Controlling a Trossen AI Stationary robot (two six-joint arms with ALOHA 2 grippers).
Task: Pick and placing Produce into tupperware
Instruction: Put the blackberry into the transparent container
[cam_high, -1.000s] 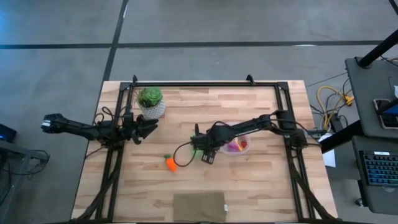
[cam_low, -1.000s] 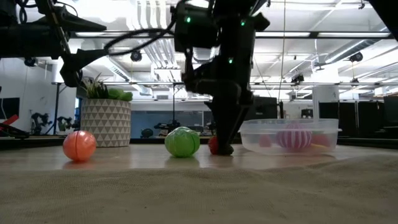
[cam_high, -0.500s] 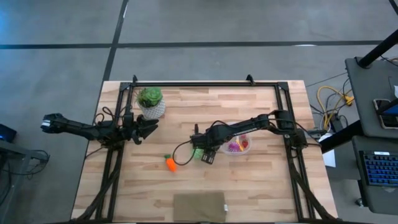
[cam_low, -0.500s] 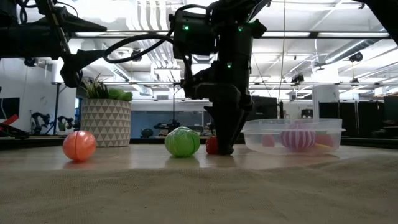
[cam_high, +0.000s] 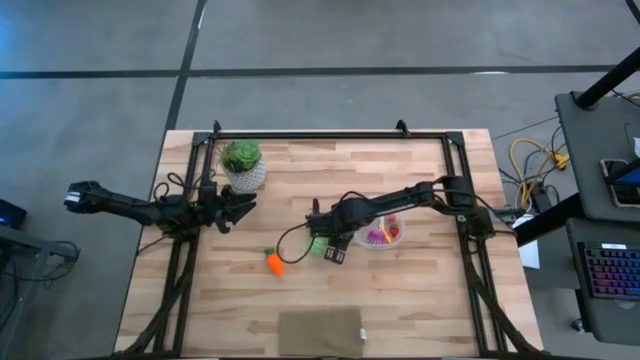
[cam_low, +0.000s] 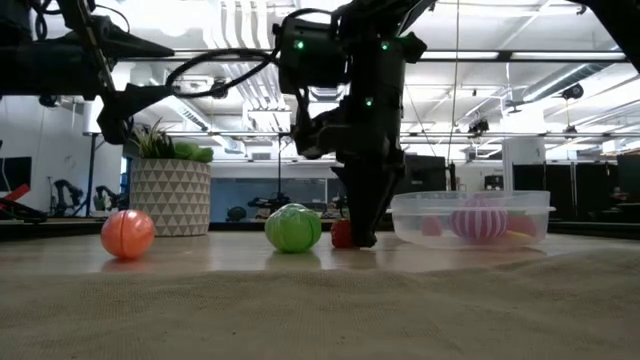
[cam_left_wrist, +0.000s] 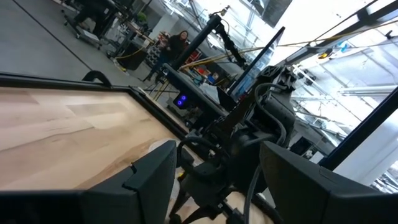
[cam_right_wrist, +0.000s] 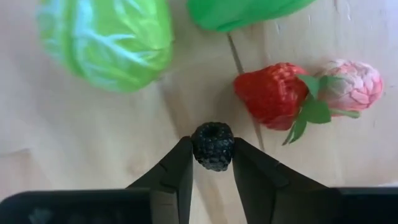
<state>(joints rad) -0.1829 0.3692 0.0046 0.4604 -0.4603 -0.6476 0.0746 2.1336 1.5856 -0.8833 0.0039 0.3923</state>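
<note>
My right gripper stands low over the loose produce, just left of the tupperware. It is shut on a small black berry. Around it lie a green leafy ball, a red strawberry and a pink piece. The carrot lies farther toward the near-left. The tupperware holds a magenta bunch and small red pieces. My left gripper waits open near the plant pot. My right gripper pinches the black berry between its two fingers, one on each side of it. The fingers come from above, pointing down. The berry sits at the fingertips, at or just above the wooden table; I cannot tell whether it is lifted.
A leafy plant in a white patterned pot stands at the far left of the table. A tan cloth lies at the near edge. A black frame runs around the table's far and side edges.
My right gripper has stayed low over the produce beside the tupperware, its wrist settling slightly. The tupperware has slid a little toward the table's right.
</note>
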